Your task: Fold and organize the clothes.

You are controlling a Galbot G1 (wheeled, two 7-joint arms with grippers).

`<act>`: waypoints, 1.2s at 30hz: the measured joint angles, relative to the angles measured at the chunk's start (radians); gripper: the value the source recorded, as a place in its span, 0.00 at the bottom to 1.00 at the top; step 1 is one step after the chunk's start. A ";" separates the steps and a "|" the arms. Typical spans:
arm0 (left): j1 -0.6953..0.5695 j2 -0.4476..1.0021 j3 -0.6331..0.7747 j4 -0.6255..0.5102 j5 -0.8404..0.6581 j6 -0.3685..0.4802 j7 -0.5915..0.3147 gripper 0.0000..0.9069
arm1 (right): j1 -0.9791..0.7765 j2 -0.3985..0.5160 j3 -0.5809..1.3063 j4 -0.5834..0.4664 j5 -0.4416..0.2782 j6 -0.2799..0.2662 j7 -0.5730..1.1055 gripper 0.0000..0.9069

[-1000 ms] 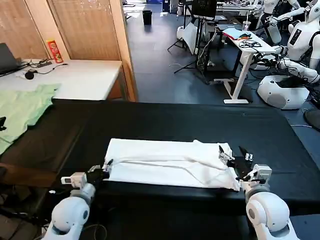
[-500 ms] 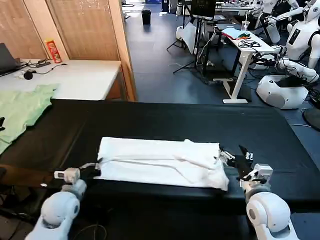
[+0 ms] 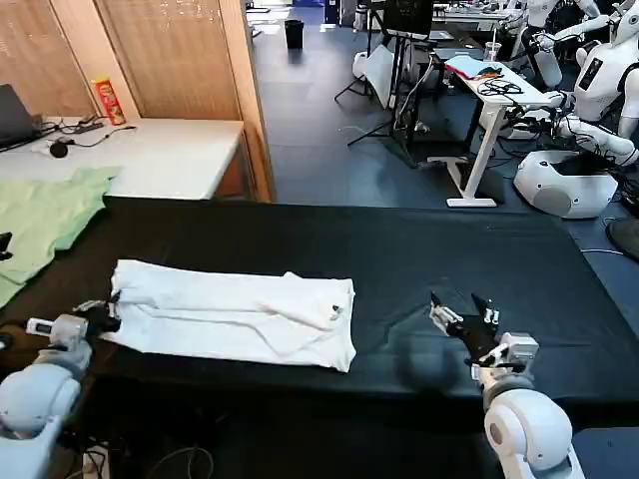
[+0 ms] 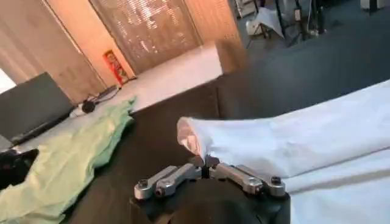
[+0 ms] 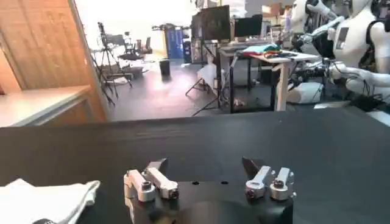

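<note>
The clothes are a white T-shirt (image 3: pixel 235 314) folded into a long band on the black table (image 3: pixel 399 249), now toward the left side. My left gripper (image 3: pixel 108 311) is shut on the band's left corner; in the left wrist view the white T-shirt (image 4: pixel 304 137) rises from the pinched gripper (image 4: pixel 204 163). My right gripper (image 3: pixel 461 311) hovers open over bare table to the right of the shirt, apart from it. In the right wrist view the right gripper (image 5: pixel 204 164) holds nothing, and the shirt's end (image 5: pixel 42 198) lies off to one side.
A pale green garment (image 3: pixel 45 215) lies at the table's far left, also seen as the green garment (image 4: pixel 67 164) in the left wrist view. Behind it a white desk (image 3: pixel 150 150) carries a red can (image 3: pixel 108 100) and a laptop. White robots (image 3: pixel 589 80) stand at the back right.
My left gripper has dragged the folded shirt well to the left across the table. My right gripper still stands open where it was.
</note>
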 joint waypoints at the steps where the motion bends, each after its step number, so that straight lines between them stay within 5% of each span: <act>1: 0.000 -0.015 0.010 -0.021 -0.017 0.010 -0.005 0.00 | -0.004 0.001 0.002 0.002 -0.002 0.001 -0.002 0.97; 13: -0.056 -0.245 0.262 -0.238 -0.172 0.124 -0.122 0.00 | -0.052 0.033 0.012 0.015 -0.056 0.017 -0.022 0.97; 21: -0.088 -0.381 0.437 -0.238 -0.293 0.139 -0.149 0.00 | -0.068 0.056 0.005 0.017 -0.084 0.021 -0.027 0.97; 32: -0.105 -0.471 0.524 -0.198 -0.259 0.123 -0.145 0.00 | -0.075 0.068 0.000 0.018 -0.100 0.023 -0.041 0.97; 34: -0.106 -0.482 0.530 -0.187 -0.239 0.107 -0.145 0.11 | -0.077 0.070 -0.004 0.017 -0.108 0.024 -0.044 0.97; 36: -0.107 -0.489 0.534 -0.179 -0.234 0.101 -0.145 0.58 | -0.078 0.071 -0.009 0.017 -0.116 0.024 -0.046 0.97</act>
